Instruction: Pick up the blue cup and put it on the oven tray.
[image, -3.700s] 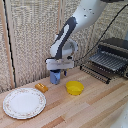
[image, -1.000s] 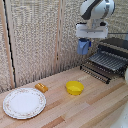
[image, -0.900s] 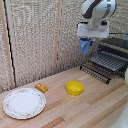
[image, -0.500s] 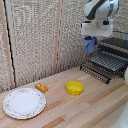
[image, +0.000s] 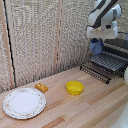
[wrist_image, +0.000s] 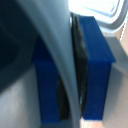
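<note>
The blue cup hangs in the air at the exterior view's right, with my gripper shut on it. It is above the near end of the oven tray, a dark wire rack sticking out of the toaster oven. The cup is well clear of the rack's bars. In the wrist view, the blue cup covers the left part of the picture, its blurred wall running between the blue fingers. Its rim and base cannot be made out there.
A low yellow bowl sits mid-table. A small orange-yellow item lies beside a round white patterned plate at the exterior view's left. A woven screen stands behind the wooden table.
My gripper has lifted the blue cup off the table by the yellow bowl and carried it up and to the exterior view's right, over the rack. In the last second it drifted slightly further right.
</note>
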